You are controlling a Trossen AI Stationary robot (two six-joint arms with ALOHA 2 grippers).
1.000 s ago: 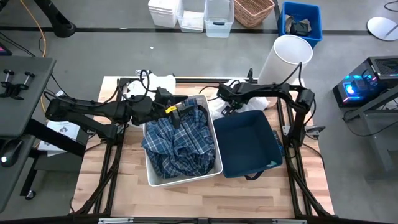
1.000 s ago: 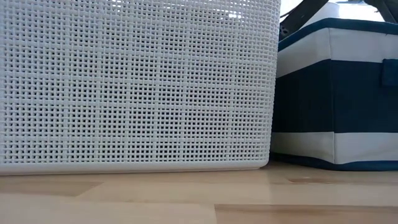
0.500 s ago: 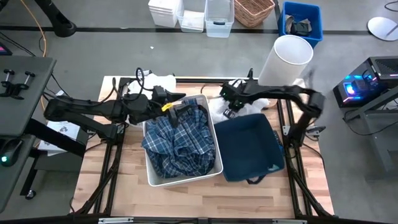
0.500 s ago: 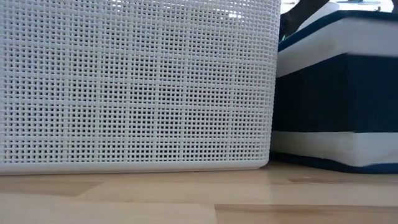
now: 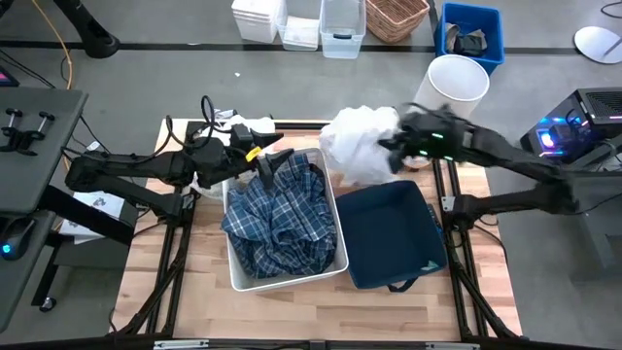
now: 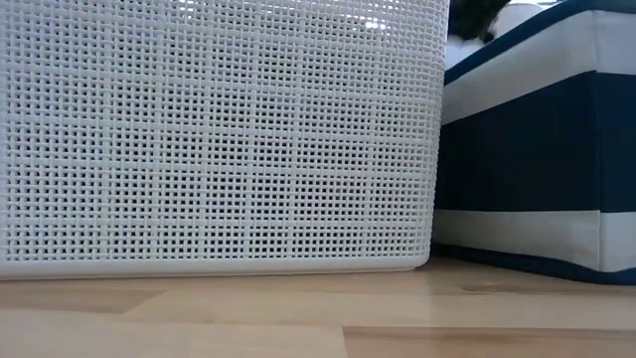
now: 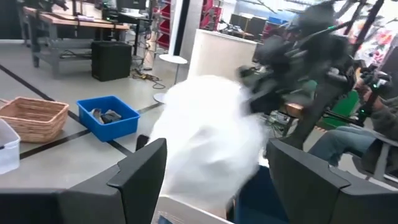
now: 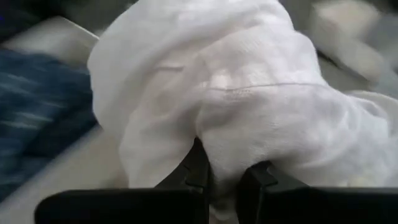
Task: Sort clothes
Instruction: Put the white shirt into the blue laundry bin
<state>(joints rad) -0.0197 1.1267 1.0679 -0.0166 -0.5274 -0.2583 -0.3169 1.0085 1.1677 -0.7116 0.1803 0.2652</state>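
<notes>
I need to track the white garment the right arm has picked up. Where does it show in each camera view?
High view: white garment hangs from the right gripper, above the navy bin's far edge.
Low view: not visible; only the bin walls show.
Left wrist view: large white blur at centre.
Right wrist view: fills the frame, pinched between the fingers.
Shared landmark: the white bin beside the navy bin.

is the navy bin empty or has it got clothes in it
Empty: the high view shows only the bare dark floor of the navy bin. The white garment hangs from the right pincer above the table, not yet inside.
</notes>
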